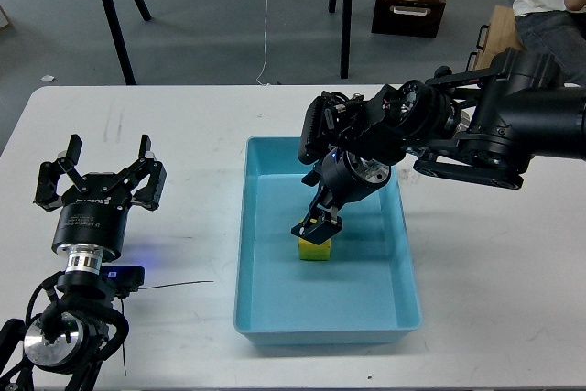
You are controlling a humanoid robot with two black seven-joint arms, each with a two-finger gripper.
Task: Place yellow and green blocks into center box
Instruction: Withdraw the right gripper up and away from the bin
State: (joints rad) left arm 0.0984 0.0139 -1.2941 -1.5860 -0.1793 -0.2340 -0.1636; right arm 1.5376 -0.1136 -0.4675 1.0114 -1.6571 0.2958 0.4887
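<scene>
A yellow block with a green underside [314, 249] lies on the floor of the light blue box [261, 313] in the middle of the white table. My right gripper [317, 223] hangs just above the block with its fingers apart, not holding it. My left gripper [101, 177] is open and empty over the left side of the table, far from the box. No separate green block shows.
The white table [183, 135] spreads around the box. Black tripod legs [114, 16] and a dark crate [409, 14] stand on the floor behind the table. A seated person [554, 6] is at the top right. A thin cable [179, 286] lies left of the box.
</scene>
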